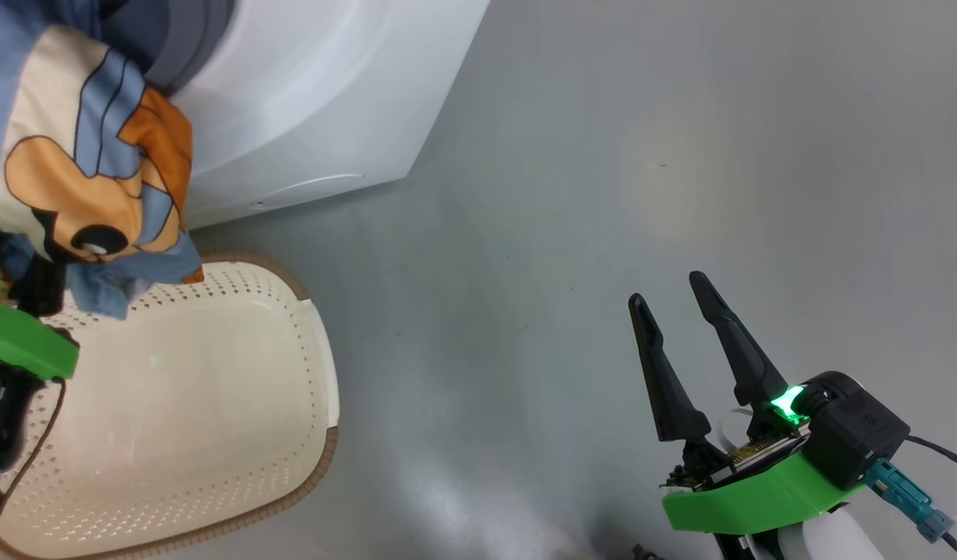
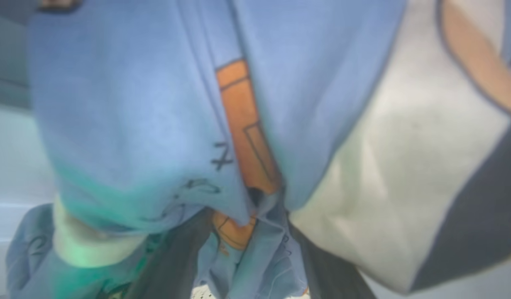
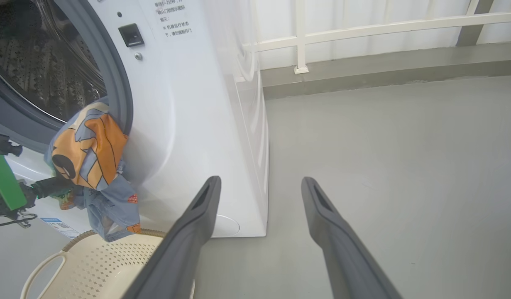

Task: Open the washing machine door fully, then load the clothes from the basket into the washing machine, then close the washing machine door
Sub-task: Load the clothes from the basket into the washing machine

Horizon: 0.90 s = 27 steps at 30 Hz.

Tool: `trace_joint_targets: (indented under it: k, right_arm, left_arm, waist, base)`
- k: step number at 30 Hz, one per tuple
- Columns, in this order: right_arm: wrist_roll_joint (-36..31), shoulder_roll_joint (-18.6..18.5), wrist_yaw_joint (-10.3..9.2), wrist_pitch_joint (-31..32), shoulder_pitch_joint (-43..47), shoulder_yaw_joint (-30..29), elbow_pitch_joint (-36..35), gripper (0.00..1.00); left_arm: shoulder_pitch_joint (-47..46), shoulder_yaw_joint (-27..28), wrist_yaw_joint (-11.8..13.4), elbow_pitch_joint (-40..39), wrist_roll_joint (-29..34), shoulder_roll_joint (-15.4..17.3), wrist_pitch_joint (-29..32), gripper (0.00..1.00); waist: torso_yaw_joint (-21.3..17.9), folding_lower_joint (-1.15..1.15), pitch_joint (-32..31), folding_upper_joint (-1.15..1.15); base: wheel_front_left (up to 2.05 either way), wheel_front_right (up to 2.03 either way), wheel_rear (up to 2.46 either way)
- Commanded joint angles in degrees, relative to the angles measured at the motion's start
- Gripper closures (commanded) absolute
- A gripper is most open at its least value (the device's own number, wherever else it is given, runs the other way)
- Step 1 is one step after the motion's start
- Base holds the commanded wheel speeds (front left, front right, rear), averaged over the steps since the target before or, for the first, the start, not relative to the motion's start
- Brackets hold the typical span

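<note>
The clothes (image 1: 89,155), light blue with an orange-and-cream cartoon face, hang from the lip of the washing machine (image 1: 315,93) above the basket (image 1: 214,404). In the right wrist view the clothes (image 3: 89,158) drape over the grey gasket (image 3: 110,70) in front of the steel drum (image 3: 39,62). My left gripper (image 2: 249,236) is open, its dark fingers (image 2: 172,257) spread wide with the fabric (image 2: 135,124) lying over and between them. My right gripper (image 1: 667,289) stands open over bare floor, holding nothing. The washing machine door is out of view.
The cream basket (image 3: 97,265) stands right in front of the machine (image 3: 189,104), beside its round filter cover (image 3: 228,224) and blue label (image 3: 58,226). Grey floor (image 1: 602,155) stretches to the right. A white railing (image 3: 363,29) and a low kerb close the far side.
</note>
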Motion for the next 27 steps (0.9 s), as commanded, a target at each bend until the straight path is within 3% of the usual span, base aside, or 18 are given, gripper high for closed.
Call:
trace_joint_targets:
  k: [1,9,16,22,27]
  right_arm:
    - [0.30,-0.51,0.26,-0.45,1.71,1.13,-1.29,0.00]
    - [0.55,-0.51,0.26,-0.45,0.83,0.96,0.40,0.00]
    - [1.05,-0.51,0.26,-0.45,0.49,1.23,2.10,0.00]
    - [1.62,-0.51,0.26,-0.45,0.66,1.63,2.76,0.00]
    - [2.17,-0.51,0.26,-0.45,0.98,2.47,1.72,0.00]
  left_arm:
    - [-1.10,1.59,0.03,-1.58,0.19,2.70,-0.51,1.00]
    - [2.00,-0.58,0.03,-7.68,-0.82,2.70,-0.52,1.00]
    - [3.05,0.35,0.03,-13.94,-5.63,3.79,-0.52,1.00]
    - [0.66,1.37,0.03,-17.14,-8.98,5.53,-0.16,1.00]
    - [-4.71,2.08,0.03,-15.29,-11.13,7.15,3.44,1.00]
  waist:
    - [0.23,0.00,-0.17,0.00]
    - [1.89,0.00,-2.67,0.00]
    - [2.66,0.00,-4.65,0.00]
    - [2.24,0.00,-5.34,0.00]
    - [0.46,0.00,-3.63,0.00]
  base:
    - [0.00,0.00,0.00]
    - [0.00,0.00,0.00]
    - [0.00,0.00,0.00]
    - [0.00,0.00,0.00]
    - [0.00,0.00,0.00]
